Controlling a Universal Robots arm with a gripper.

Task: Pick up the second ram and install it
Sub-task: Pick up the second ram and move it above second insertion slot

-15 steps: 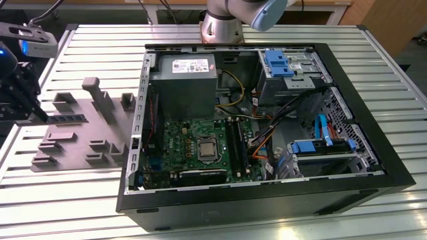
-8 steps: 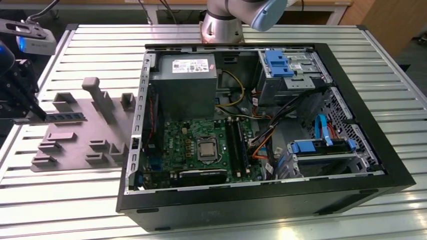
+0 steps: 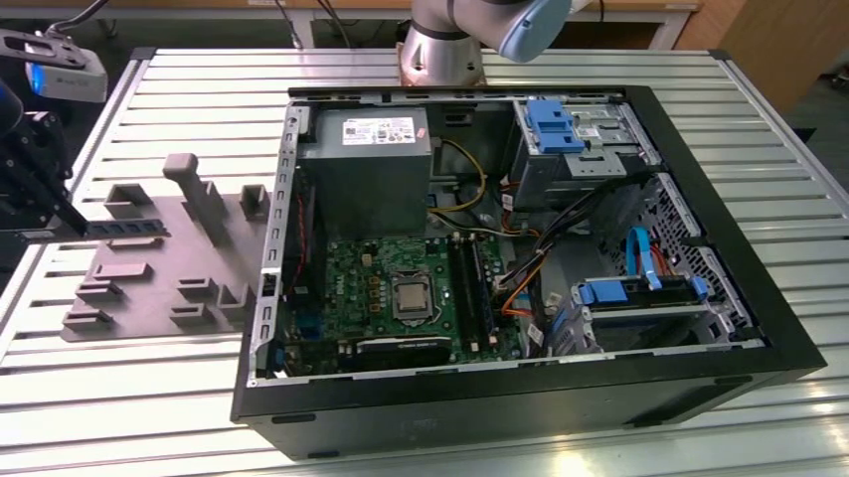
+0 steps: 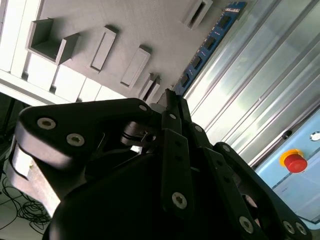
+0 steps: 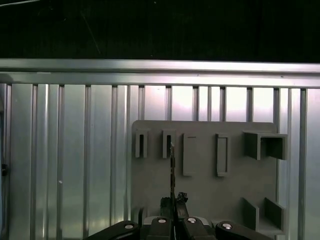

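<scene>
One ram [image 3: 129, 228] clamped, pincer [image 3: 78, 232] partly cropped.

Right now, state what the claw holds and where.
The claw grips the thin blue-green circuit-board stick with black chips by one end; the rest juts out above the grey slotted tray.
</scene>
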